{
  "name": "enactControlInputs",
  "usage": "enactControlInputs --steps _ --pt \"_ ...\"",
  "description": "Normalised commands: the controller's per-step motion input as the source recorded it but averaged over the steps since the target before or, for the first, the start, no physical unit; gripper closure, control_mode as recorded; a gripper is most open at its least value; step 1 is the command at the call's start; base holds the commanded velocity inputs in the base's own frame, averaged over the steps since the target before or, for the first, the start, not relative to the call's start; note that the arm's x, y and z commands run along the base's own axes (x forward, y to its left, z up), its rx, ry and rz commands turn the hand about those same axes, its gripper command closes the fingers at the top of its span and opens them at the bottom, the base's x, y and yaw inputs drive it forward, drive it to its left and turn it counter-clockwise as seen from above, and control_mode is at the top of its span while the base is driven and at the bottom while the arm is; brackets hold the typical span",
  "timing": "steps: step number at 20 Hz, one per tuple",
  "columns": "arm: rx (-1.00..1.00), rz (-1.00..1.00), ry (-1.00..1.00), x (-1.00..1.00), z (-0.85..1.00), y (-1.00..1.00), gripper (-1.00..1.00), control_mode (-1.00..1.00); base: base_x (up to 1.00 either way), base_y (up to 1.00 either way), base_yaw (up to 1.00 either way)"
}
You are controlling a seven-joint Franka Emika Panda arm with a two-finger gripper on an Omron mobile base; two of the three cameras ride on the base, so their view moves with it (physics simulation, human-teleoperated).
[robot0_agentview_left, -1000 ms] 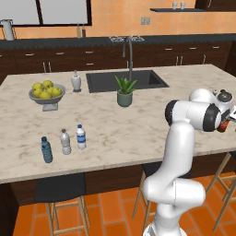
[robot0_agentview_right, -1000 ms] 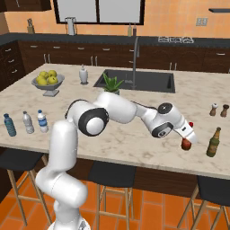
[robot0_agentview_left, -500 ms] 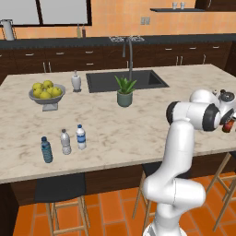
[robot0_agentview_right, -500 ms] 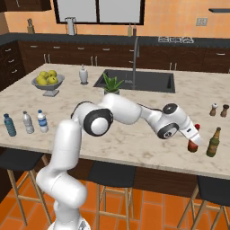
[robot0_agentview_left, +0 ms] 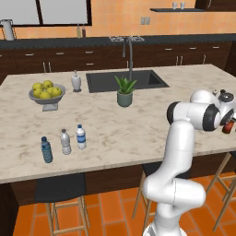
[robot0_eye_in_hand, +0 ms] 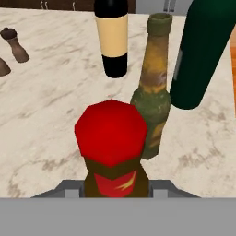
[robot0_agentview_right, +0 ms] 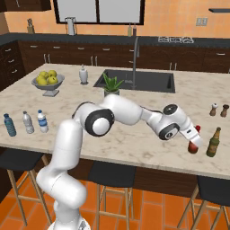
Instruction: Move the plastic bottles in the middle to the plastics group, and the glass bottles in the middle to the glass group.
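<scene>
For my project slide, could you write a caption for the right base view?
The pincer holds the red-topped bottle low at the marble counter's near edge, beside the olive-brown bottle.

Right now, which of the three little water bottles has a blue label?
The clear water bottle, rightmost of the three. The blue bottle is tinted all over, and the greyish middle bottle has no label.

The white arm is rising from its base in front of the counter, bending at a dark-jointed elbow and reaching out low over the counter's near edge. Its wrist is tipping the hand forward and down. The gripper (robot0_agentview_right: 193, 140) is clamping its two fingers around the neck of the red-topped bottle (robot0_eye_in_hand: 112, 147), which is sitting snugly between them, close up in the hand view.
</scene>
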Motion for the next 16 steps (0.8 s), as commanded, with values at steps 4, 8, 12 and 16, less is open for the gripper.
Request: enactControlInputs --steps 4,8,12,16 --pt "0.00 0.00 0.01 0.00 -0.27 0.00 1.00 -1.00 0.00 0.00 0.00" --pt "0.00 0.00 0.02 0.00 -0.22 -0.05 1.00 -1.00 0.00 0.00 0.00" --pt "0.00 0.00 0.00 0.05 -0.03 -0.13 1.00 -1.00 0.00 0.00 0.00" --pt "0.00 0.00 0.06 0.13 0.00 -0.18 1.00 -1.00 0.00 0.00 0.00"
